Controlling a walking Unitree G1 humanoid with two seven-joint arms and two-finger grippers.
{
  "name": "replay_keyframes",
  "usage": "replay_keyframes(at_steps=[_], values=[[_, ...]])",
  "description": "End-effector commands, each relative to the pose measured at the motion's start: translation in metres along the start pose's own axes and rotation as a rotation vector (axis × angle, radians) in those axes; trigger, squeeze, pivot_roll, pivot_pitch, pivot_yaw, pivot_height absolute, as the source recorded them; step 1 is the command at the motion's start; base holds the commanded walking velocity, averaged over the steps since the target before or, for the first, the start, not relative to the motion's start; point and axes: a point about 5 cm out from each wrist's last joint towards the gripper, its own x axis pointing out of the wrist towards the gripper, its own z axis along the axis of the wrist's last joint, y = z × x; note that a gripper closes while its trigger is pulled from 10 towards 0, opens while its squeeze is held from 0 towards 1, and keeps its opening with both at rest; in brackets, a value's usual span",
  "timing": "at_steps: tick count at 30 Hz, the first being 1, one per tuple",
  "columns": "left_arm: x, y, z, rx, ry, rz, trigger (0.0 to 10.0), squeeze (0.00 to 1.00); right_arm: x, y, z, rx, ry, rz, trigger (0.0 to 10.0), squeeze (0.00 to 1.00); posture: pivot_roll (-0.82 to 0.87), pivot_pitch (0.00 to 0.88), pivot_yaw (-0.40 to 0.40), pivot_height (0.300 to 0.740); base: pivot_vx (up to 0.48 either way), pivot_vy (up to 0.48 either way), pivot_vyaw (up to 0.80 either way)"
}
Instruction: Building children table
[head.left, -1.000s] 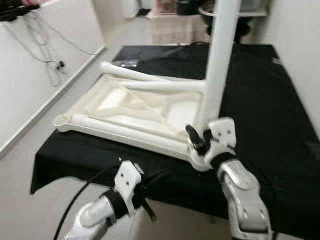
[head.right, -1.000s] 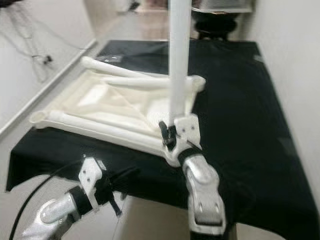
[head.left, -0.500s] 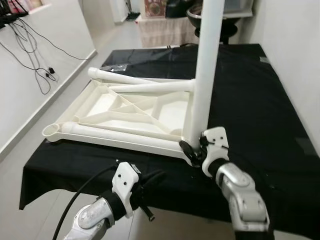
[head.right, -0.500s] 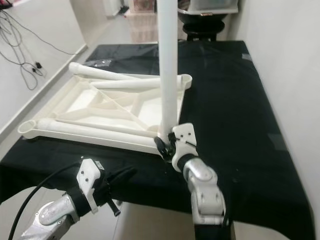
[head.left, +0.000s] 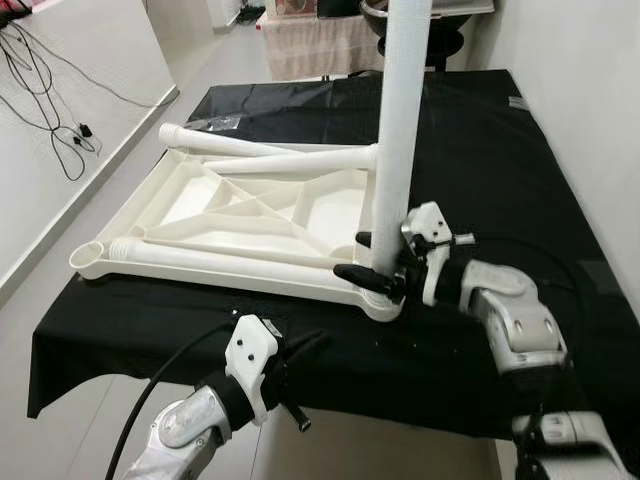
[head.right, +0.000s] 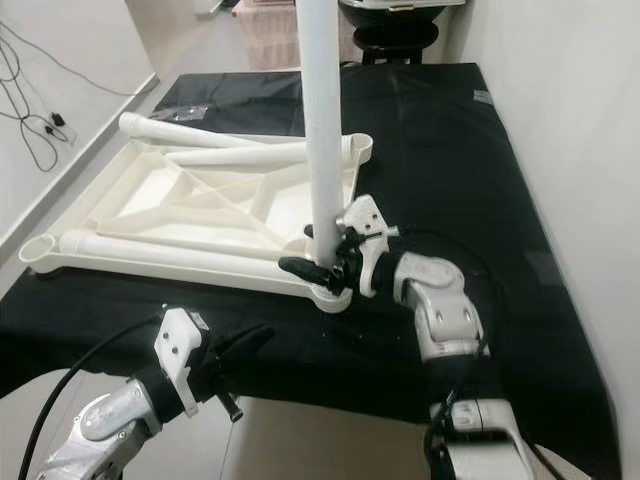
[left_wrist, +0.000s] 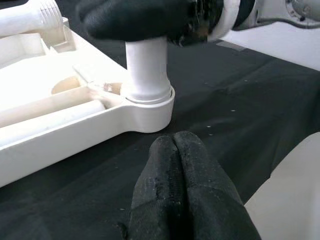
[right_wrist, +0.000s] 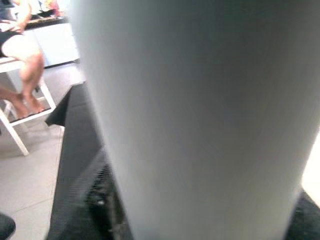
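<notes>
Black cloth covers the worktop under an upturned white tabletop. At its near corner, the right gripper clasps the upright table leg. Left wrist view: the left gripper, fingers pressed together, hovers before that corner. Right wrist view: the leg looms close.

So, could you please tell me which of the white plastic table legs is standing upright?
The white plastic leg gripped by the right gripper, seated in the near right corner socket of the upturned tabletop; the other legs lie flat on it.
</notes>
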Motion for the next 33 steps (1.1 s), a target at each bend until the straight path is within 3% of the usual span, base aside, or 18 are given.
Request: replay_keyframes(at_steps=[1,9,12,13,14,16,17,18,19,20,21,32,33], values=[[-0.001,-0.002,-0.003,-0.003,0.019,-0.002,10.0,0.0,0.01,0.006,-0.002,0.022,-0.009,0.07,0.0,0.0,0.02,0.165,0.074,0.74,0.0,0.0,0.0],[-0.001,-0.003,-0.003,-0.006,0.017,-0.004,10.0,0.0,0.005,0.001,-0.005,0.025,-0.013,0.085,0.0,0.0,0.01,0.172,0.07,0.74,0.0,0.0,0.0],[-0.002,-0.003,-0.002,-0.008,0.014,-0.003,10.0,0.0,-0.007,0.01,-0.014,0.035,-0.022,-0.085,0.0,0.0,-0.01,0.179,0.065,0.74,0.0,0.0,0.0],[-0.002,-0.003,-0.002,-0.008,0.014,-0.003,10.0,0.0,-0.007,0.01,-0.014,0.035,-0.022,-0.085,0.0,0.0,-0.01,0.179,0.065,0.74,0.0,0.0,0.0],[-0.002,-0.003,-0.003,-0.009,0.014,-0.003,10.0,0.0,-0.008,0.015,-0.021,0.059,-0.001,-0.18,0.0,0.0,-0.01,0.178,0.061,0.74,0.0,0.0,0.0],[-0.002,-0.003,-0.003,-0.009,0.014,-0.003,10.0,0.0,-0.008,0.015,-0.021,0.059,-0.001,-0.18,0.0,0.0,-0.01,0.178,0.061,0.74,0.0,0.0,0.0],[-0.003,-0.001,-0.003,-0.007,0.015,-0.002,10.0,0.0,-0.009,0.018,-0.035,0.099,0.052,-0.43,0.0,0.0,-0.02,0.18,0.06,0.74,0.0,0.0,0.0],[-0.003,-0.001,-0.003,-0.007,0.015,-0.002,10.0,0.0,-0.009,0.018,-0.035,0.099,0.052,-0.43,0.0,0.0,-0.02,0.18,0.06,0.74,0.0,0.0,0.0],[-0.004,0.0,-0.003,-0.007,0.016,-0.002,10.0,0.0,-0.015,0.04,-0.057,0.181,0.146,-0.662,0.0,0.0,-0.03,0.184,0.065,0.74,0.0,0.0,0.0],[-0.004,0.002,-0.003,-0.006,0.018,-0.003,10.0,0.0,-0.019,0.06,-0.069,0.165,0.224,-0.785,0.0,0.0,-0.03,0.18,0.074,0.74,0.0,0.0,0.0],[-0.004,0.003,-0.004,-0.006,0.02,-0.004,10.0,0.0,-0.019,0.065,-0.067,0.142,0.228,-0.83,0.0,0.0,-0.04,0.161,0.078,0.74,0.0,0.0,0.0],[-0.004,0.005,-0.005,-0.001,0.024,0.012,10.0,0.0,-0.002,0.052,-0.062,0.13,0.179,-0.785,0.4,0.0,-0.02,0.145,0.077,0.74,0.0,0.0,0.0],[-0.004,0.005,-0.006,-0.003,0.023,0.015,10.0,0.0,0.003,0.047,-0.056,0.137,0.133,-0.747,10.0,0.1,-0.02,0.142,0.079,0.74,0.0,0.0,0.0]])
